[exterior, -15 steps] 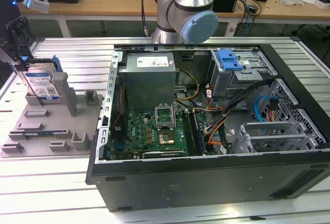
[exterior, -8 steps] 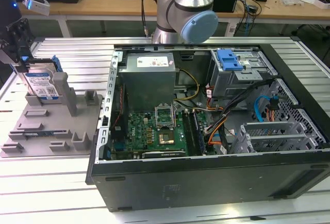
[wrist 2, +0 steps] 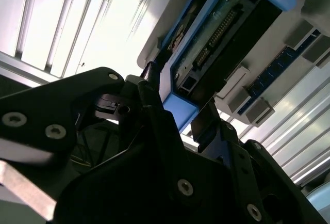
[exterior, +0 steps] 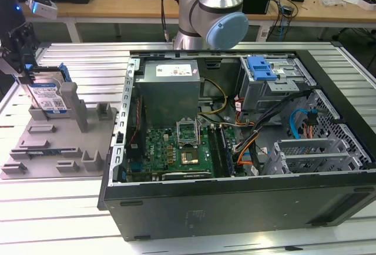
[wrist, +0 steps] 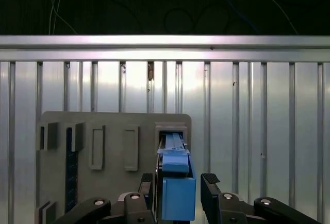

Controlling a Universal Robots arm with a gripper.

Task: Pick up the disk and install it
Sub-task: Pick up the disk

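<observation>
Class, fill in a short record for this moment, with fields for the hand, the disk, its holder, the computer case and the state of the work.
hand: open, straddling the upper end of the disk
disk: upright in a slot of the grey holder, blue frame around its edges
grey holder: on the slatted table, to the exterior view's left of the computer case
computer case: open, board and cables exposed
work: disk in its holder, not yet lifted or installed
</observation>
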